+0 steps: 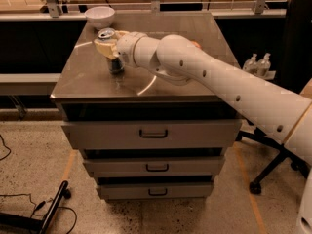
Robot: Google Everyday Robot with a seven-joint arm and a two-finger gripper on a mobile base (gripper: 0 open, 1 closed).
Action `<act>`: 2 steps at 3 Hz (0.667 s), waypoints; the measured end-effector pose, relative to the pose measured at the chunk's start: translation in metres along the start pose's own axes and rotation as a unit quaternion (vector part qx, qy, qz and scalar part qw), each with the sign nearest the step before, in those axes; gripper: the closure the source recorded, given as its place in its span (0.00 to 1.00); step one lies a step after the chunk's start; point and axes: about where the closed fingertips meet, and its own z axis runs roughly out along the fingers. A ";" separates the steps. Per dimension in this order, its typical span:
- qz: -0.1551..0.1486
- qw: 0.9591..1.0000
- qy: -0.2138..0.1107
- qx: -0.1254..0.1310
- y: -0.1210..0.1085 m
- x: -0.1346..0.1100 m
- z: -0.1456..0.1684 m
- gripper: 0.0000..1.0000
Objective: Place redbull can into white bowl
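The redbull can (115, 65) stands tilted on the left part of the metal cabinet top (165, 89), its silver top (106, 33) leaning towards the far left. My gripper (108, 47) reaches in from the right, and its cream fingers (103, 47) are shut around the can's upper half. The can's base is at or just above the surface. The white bowl (100, 16) sits at the far left corner of the top, a short way beyond the can and empty.
My white arm (219, 82) crosses the cabinet top from the right. A bit of an orange object (195, 44) peeks out behind it. The cabinet has three drawers (153, 133). An office chair base (273, 169) stands right, cables and a black bar (48, 213) lie lower left.
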 end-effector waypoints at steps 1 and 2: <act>0.006 1.000 -0.009 -0.010 -0.009 -0.012 0.006 1.00; 0.018 0.999 -0.018 -0.033 -0.027 -0.042 0.024 1.00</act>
